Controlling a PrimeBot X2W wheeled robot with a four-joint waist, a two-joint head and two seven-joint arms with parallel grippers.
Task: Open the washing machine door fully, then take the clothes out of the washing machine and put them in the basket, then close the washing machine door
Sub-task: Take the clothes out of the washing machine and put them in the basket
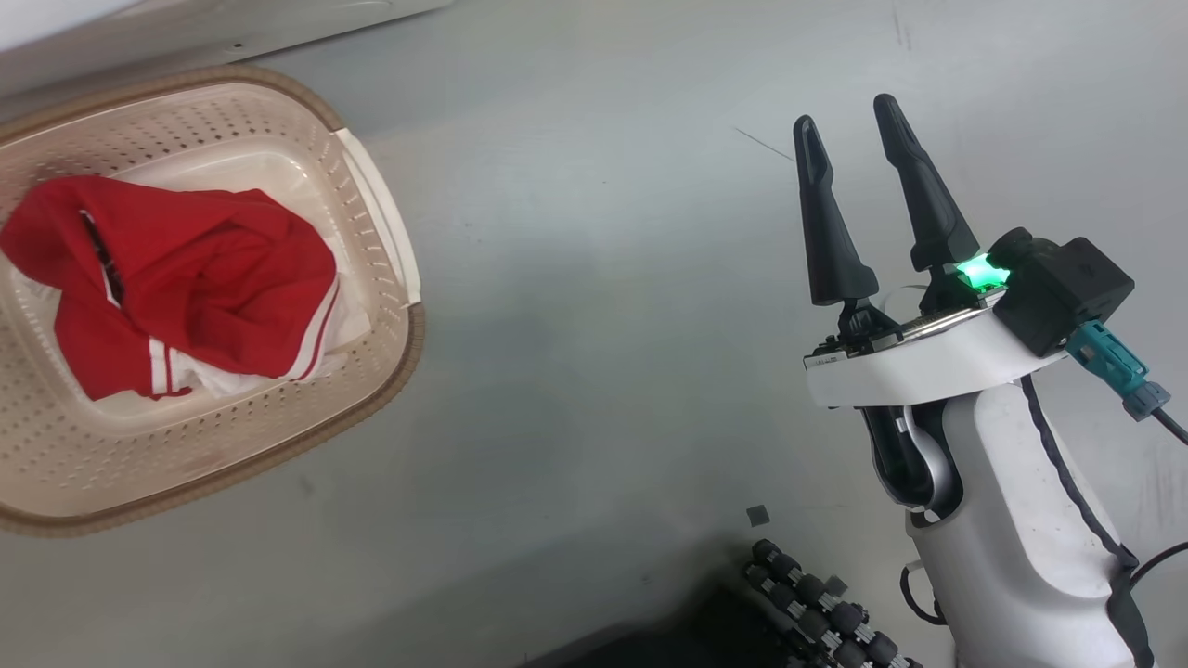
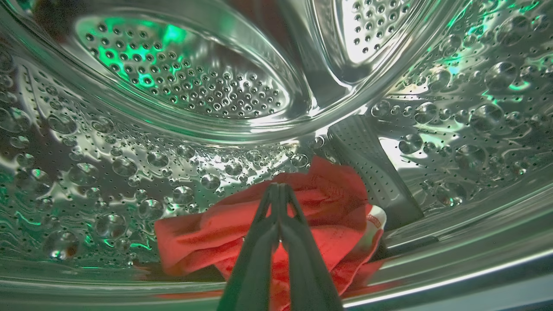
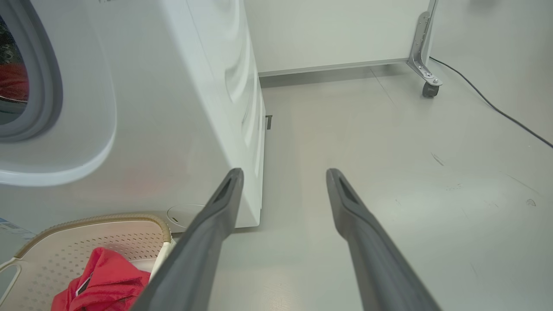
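Note:
My left gripper [image 2: 278, 186] is inside the washing machine's steel drum [image 2: 173, 86]. Its two fingers are shut together, and their tips are in front of the red clothes [image 2: 337, 203] lying on the drum floor. The basket [image 1: 399, 371] stands on the floor at the left with another red garment [image 1: 204, 278] in it. My right gripper [image 1: 845, 113] hangs open over bare floor to the basket's right, holding nothing. In the right wrist view its fingers [image 3: 284, 172] point past the washing machine [image 3: 173, 108] and the basket [image 3: 95, 220]. The washing machine door is out of view.
A ribbed drum paddle [image 2: 371, 164] rises just right of the clothes. A white panel on a castor leg [image 3: 427, 84] and a black cable [image 3: 488, 101] lie beyond the machine. My base's rollers [image 1: 817, 603] show at the lower edge.

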